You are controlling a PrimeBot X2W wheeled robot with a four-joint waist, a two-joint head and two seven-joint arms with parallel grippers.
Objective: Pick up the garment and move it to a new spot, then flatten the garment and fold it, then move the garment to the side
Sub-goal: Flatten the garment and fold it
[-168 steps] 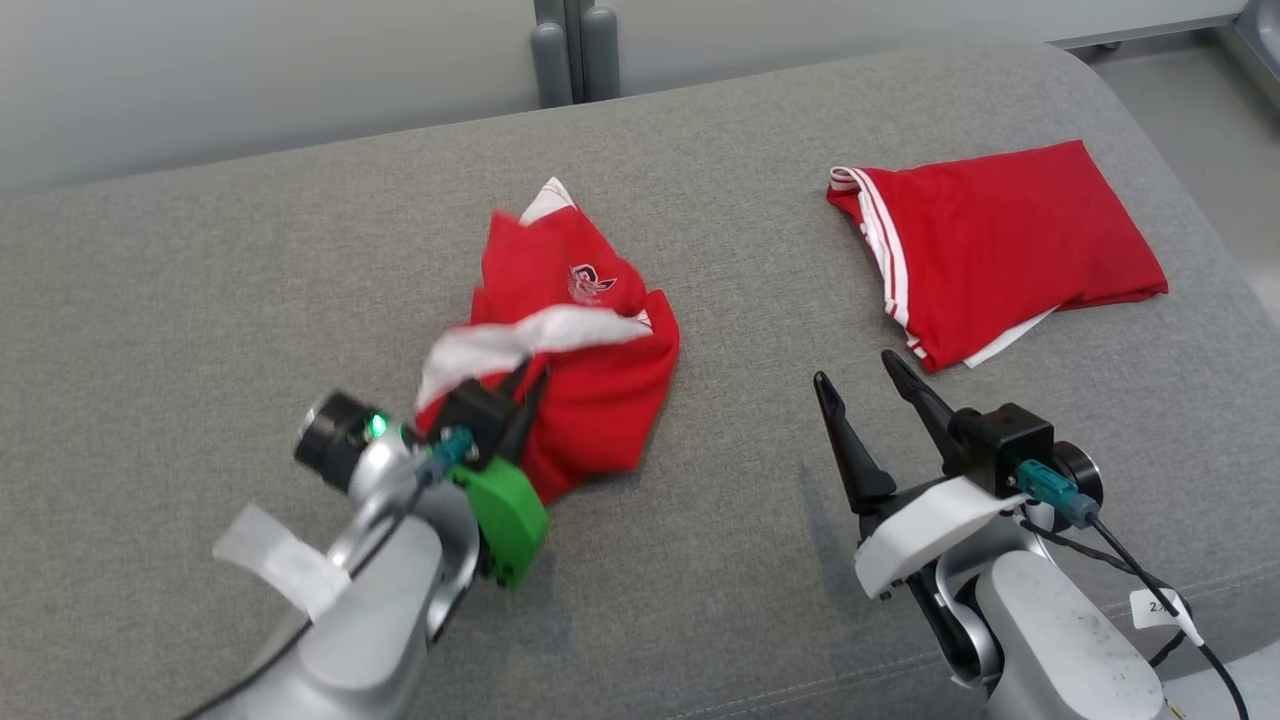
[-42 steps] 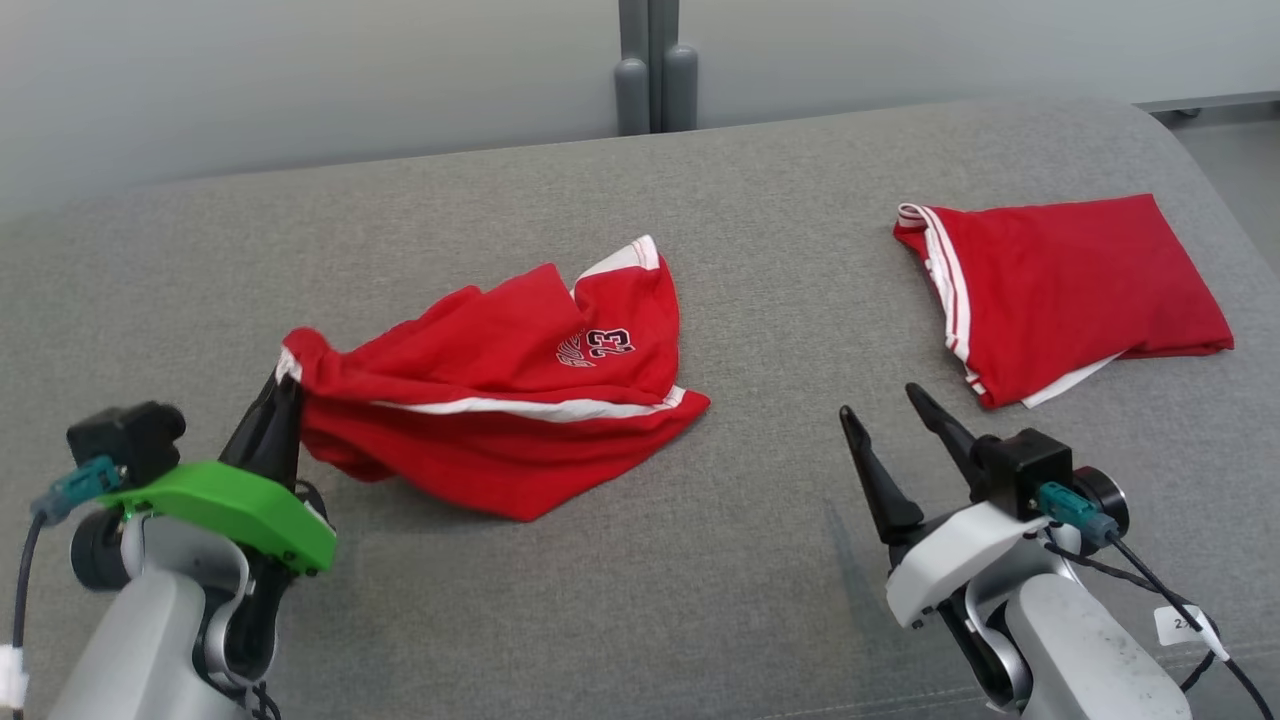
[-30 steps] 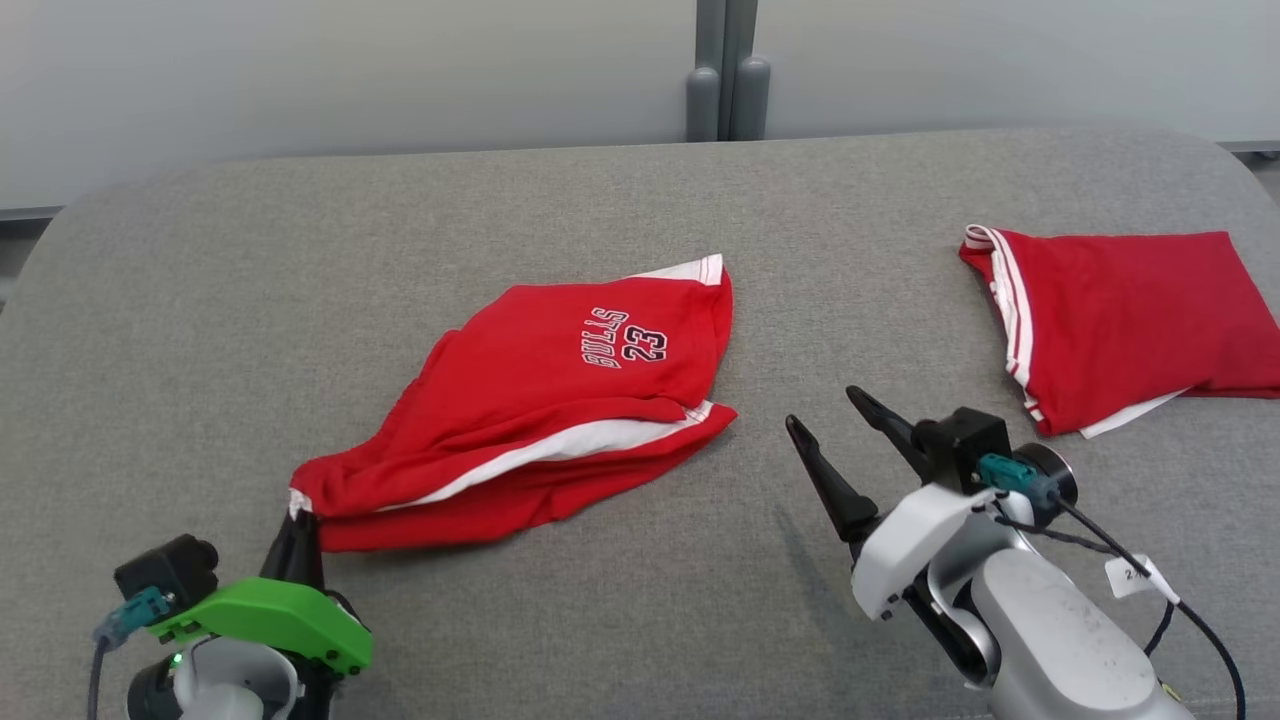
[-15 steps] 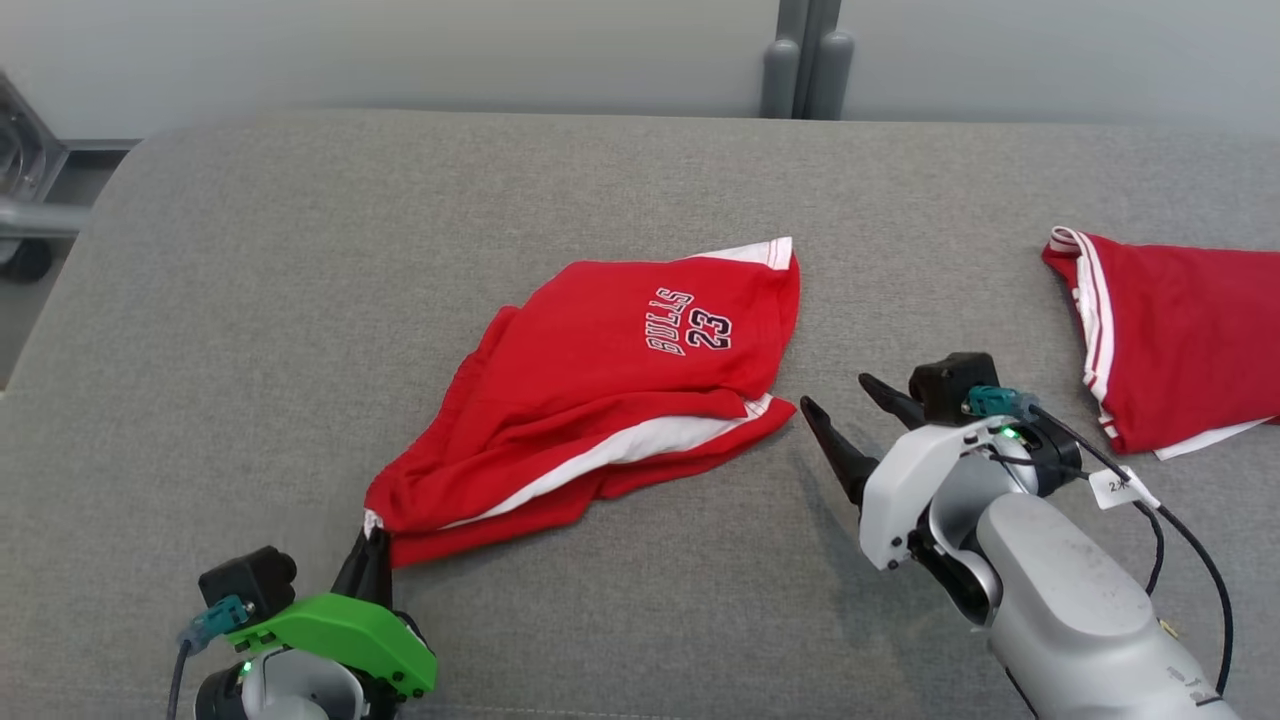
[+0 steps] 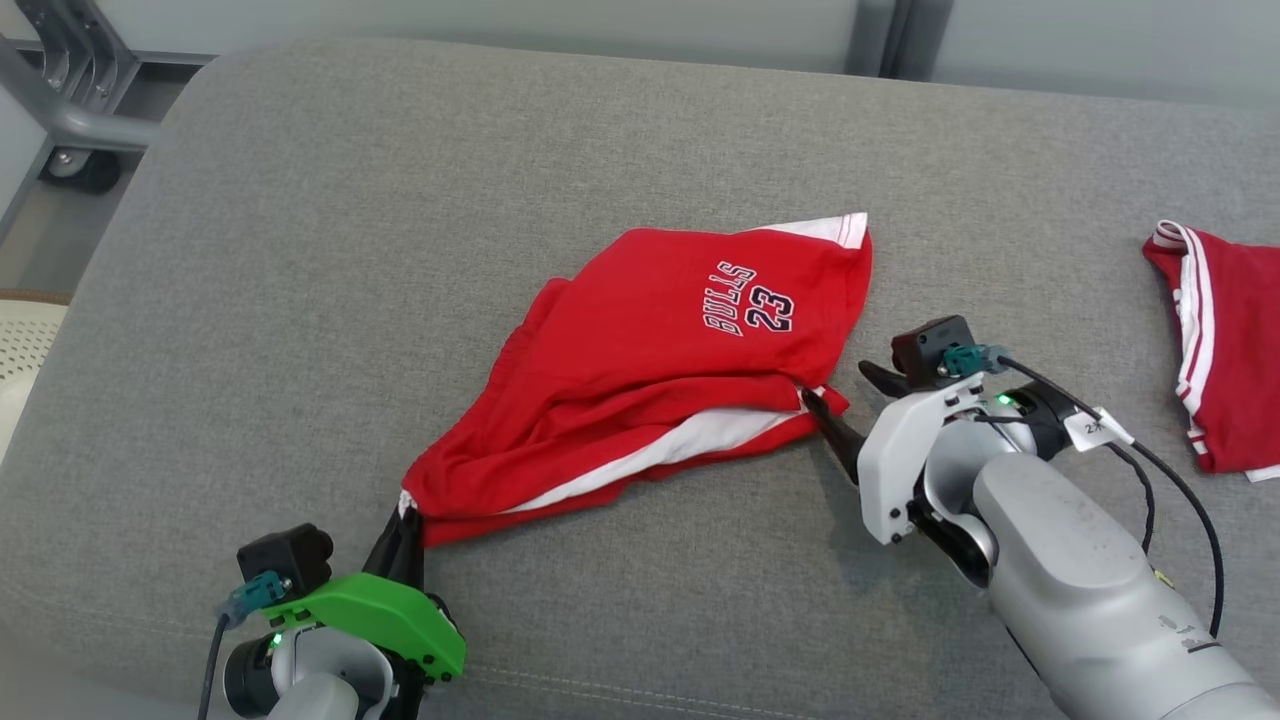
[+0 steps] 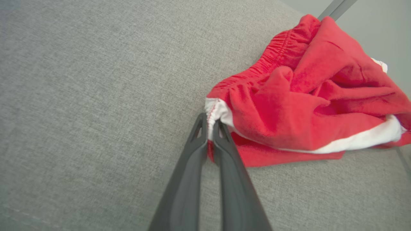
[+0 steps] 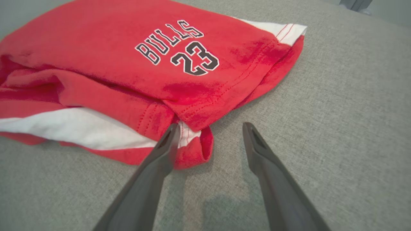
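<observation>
The garment is a pair of red shorts with white trim and "BULLS 23" printed on it, lying rumpled on the grey couch cushion. My left gripper is shut on its white waistband corner at the lower left. My right gripper stands open at the garment's right hem corner. In the right wrist view one finger lies over that corner and the other rests on bare cushion beside it.
A second red garment, folded, lies at the right edge of the cushion. A metal frame on wheels stands off the cushion's far left corner, and a pale perforated object shows at the left edge.
The head view has swung left and down. My left gripper has kept its hold on the waistband corner. My right gripper has moved down to the garment's right hem corner.
</observation>
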